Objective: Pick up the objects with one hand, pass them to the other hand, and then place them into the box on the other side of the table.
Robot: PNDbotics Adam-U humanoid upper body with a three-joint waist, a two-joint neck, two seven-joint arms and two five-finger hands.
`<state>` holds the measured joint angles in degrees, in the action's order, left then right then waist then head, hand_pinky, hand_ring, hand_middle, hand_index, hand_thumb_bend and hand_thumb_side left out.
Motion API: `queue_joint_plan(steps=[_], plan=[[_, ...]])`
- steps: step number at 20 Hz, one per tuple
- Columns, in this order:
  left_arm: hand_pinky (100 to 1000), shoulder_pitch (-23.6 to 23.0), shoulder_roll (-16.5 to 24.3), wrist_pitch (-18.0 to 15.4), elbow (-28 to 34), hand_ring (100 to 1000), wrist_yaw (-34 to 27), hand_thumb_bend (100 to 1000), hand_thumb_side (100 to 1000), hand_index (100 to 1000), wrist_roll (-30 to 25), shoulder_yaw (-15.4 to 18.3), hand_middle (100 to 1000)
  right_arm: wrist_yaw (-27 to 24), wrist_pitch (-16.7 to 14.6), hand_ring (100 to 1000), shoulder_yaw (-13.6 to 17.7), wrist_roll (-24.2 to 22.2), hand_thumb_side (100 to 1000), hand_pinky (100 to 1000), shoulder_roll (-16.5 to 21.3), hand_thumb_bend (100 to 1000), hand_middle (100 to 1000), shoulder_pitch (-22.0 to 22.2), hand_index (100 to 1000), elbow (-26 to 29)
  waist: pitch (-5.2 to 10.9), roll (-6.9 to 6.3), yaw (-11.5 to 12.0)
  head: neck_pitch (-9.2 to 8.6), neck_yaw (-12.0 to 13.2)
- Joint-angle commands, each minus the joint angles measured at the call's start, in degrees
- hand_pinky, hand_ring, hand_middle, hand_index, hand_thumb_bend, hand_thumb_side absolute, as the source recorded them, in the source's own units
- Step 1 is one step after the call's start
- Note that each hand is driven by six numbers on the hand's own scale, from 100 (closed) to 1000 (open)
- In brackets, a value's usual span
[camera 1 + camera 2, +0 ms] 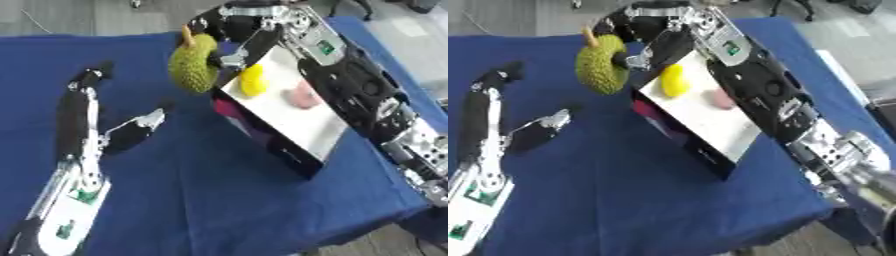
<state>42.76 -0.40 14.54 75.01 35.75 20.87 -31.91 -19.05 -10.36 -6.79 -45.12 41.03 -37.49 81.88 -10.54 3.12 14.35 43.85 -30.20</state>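
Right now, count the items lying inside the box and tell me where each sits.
2: a yellow item near the box's far end, and a pink item beside it toward the right arm. That arm may hide others.

I see matt blue cloth [219,190] covering the table. The green fruit [192,65] looks rough and bumpy, with a dull skin. The box [289,117] has a smooth white inside and glossy dark walls. My hands [131,132] show glossy black plastic and silver metal.

Right hand [229,37] partly hidden behind green fruit [192,65].
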Motion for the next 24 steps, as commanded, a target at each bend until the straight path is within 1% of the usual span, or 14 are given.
queue_joint_plan(steps=[1,6,13,19,24], plan=[[791,0.22,2.3,1.31,2.98,776,-0.79,769,612,835,-0.58,0.78,674,-1.85,0.34,1000,2.24,1.99,107,915,3.81,100,814,0.02,723,0.18,2.69,-1.06,-0.66,0.26,-0.87],[790,-1.85,5.94,3.25,5.77,776,-2.74,758,616,828,-0.32,2.2,676,-3.22,1.24,1000,5.09,5.05,100,929,5.27,100,817,2.62,728,-1.31,3.63,-1.78,-3.79,0.26,0.21],[791,-3.37,9.62,5.38,8.88,778,-4.09,762,614,831,-0.95,3.05,680,-3.66,1.64,1000,8.61,9.5,100,936,7.25,100,819,5.48,730,-3.4,4.29,-3.31,-6.46,0.26,0.24],[792,-4.33,12.18,6.71,10.61,778,-5.3,765,619,829,-1.61,3.08,682,-2.12,1.59,1000,10.05,11.47,102,937,8.01,100,822,7.25,733,-4.42,3.99,-4.64,-7.76,0.26,1.35],[792,-4.89,13.2,7.5,11.5,778,-6.59,764,634,838,-1.82,2.98,683,0.31,0.88,1000,10.16,12.14,106,936,8.08,100,825,7.71,736,-5.5,3.45,-5.62,-7.96,0.26,1.7]])
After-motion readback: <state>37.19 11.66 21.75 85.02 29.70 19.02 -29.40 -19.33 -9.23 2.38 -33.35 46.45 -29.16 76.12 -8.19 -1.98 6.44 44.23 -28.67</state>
